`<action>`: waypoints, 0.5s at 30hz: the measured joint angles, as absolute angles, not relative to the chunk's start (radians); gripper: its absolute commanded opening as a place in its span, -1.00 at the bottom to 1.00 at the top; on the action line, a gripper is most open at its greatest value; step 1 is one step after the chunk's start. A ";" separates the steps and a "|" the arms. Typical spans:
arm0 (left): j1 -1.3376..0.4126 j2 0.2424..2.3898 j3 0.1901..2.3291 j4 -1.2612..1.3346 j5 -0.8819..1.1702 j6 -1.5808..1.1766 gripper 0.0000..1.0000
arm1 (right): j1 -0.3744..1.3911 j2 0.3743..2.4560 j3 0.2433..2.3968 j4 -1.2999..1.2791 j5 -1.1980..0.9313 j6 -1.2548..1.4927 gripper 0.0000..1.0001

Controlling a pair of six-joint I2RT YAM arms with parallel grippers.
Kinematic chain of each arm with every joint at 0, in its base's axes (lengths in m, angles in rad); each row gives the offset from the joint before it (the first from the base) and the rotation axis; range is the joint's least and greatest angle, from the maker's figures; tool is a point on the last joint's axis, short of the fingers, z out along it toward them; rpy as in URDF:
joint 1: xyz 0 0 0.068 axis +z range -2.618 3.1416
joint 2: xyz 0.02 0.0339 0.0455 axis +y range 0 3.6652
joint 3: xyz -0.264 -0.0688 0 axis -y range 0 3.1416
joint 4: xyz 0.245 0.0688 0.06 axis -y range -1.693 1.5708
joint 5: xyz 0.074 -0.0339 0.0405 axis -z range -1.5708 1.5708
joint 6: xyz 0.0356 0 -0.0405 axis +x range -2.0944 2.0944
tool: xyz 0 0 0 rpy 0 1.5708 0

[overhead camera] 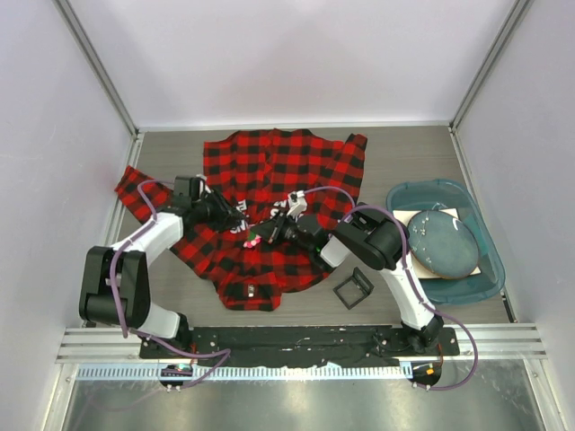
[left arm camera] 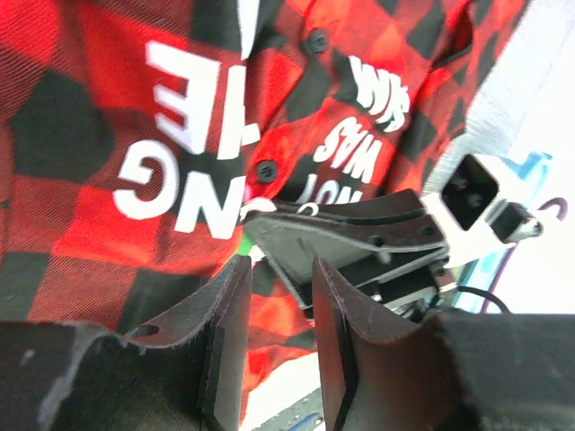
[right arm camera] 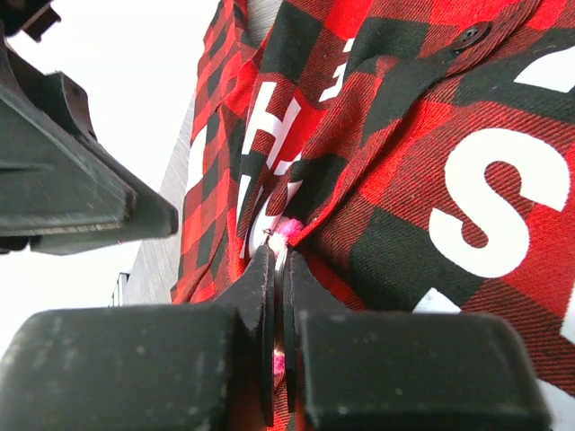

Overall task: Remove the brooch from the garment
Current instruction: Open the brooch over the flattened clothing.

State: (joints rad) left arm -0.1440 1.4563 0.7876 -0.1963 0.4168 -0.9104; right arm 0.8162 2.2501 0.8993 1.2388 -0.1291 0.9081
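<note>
Red-and-black check garment (overhead camera: 269, 180) lies spread flat mid-table, collar toward six o'clock, one sleeve out at nine o'clock. The left gripper (overhead camera: 232, 215) comes in from eight o'clock and sits over the white lettering on the check. In the left wrist view the left gripper (left arm camera: 280, 269) has its jaws parted, with a clear gap and nothing caught between them; lettering and two black buttons show beyond. The brooch (overhead camera: 254, 241) is a small pink spot on the shirt front just below centre, at four o'clock of the left gripper. The right gripper (overhead camera: 267, 235) reaches in from three o'clock and meets it. In the right wrist view the right gripper (right arm camera: 280, 260) has its jaws pressed together, pinching the brooch (right arm camera: 289, 229): pink shows at the tips against the fabric fold and again lower in the seam between them. A black square frame (overhead camera: 354, 288) lies off the shoulder side at five o'clock. A teal tub (overhead camera: 485, 269) holding a grey round disc (overhead camera: 445, 242) stands at three o'clock.
</note>
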 measured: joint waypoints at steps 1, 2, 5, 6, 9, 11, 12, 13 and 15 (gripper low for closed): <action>-0.144 1.462 0.804 -0.197 0.428 -0.909 -0.26 | 0.816 2.251 0.896 1.248 -0.129 0.908 -0.99; -0.144 1.473 0.821 -0.197 0.439 -0.908 -0.27 | 0.816 2.251 0.892 1.256 -0.130 0.908 -0.99; -0.145 1.518 0.867 -0.197 0.465 -0.904 -0.35 | 0.816 2.252 0.882 1.272 -0.130 0.904 -0.99; -0.145 1.537 0.880 -0.197 0.473 -0.901 -0.37 | 0.816 2.252 0.880 1.275 -0.130 0.903 -0.99; -0.146 1.585 0.901 -0.194 0.494 -0.897 -0.39 | 0.816 2.252 0.876 1.284 -0.130 0.899 -0.98; -0.149 1.610 0.905 -0.190 0.509 -0.897 -0.38 | 0.816 2.252 0.876 1.286 -0.131 0.896 -0.99; -0.151 1.619 0.905 -0.189 0.514 -0.897 -0.38 | 0.816 2.252 0.876 1.286 -0.131 0.895 -0.99; -0.154 1.628 0.905 -0.187 0.522 -0.897 -0.38 | 0.816 2.252 0.876 1.286 -0.131 0.893 -0.99; -0.158 1.640 0.905 -0.184 0.529 -0.896 -0.38 | 0.816 2.252 0.876 1.286 -0.131 0.893 -0.99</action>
